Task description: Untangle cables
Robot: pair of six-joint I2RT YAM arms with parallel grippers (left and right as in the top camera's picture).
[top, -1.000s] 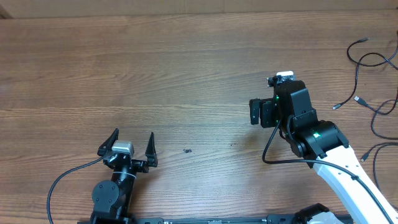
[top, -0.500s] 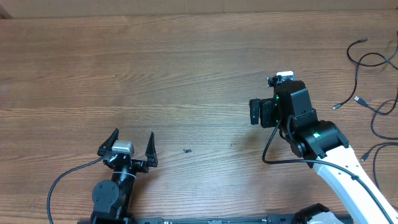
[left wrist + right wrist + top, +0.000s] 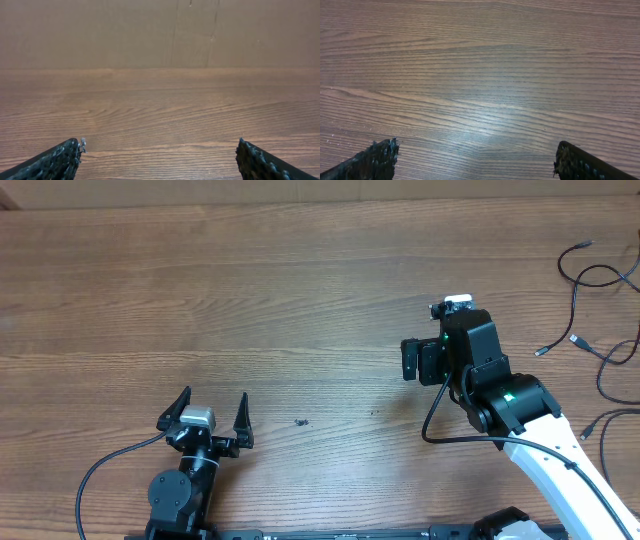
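Observation:
Several thin black cables [image 3: 577, 298] lie in loose curls at the table's far right edge, with small grey plug ends [image 3: 576, 339] pointing inward; part of them runs out of the overhead view. My left gripper [image 3: 214, 396] stands open near the front left, far from the cables, and its wrist view [image 3: 159, 156] shows only bare wood between the fingertips. My right gripper [image 3: 421, 361] hovers right of centre, well left of the cables. Its jaws are wide apart over bare wood in the right wrist view [image 3: 476, 159]. Neither wrist view shows a cable.
The wooden table [image 3: 300, 300] stretches wide between and behind the arms. A small dark speck [image 3: 300, 421] lies right of the left gripper. A cardboard wall [image 3: 150, 30] rises behind the table's far edge. The right arm's white link [image 3: 560, 470] slants toward the front right.

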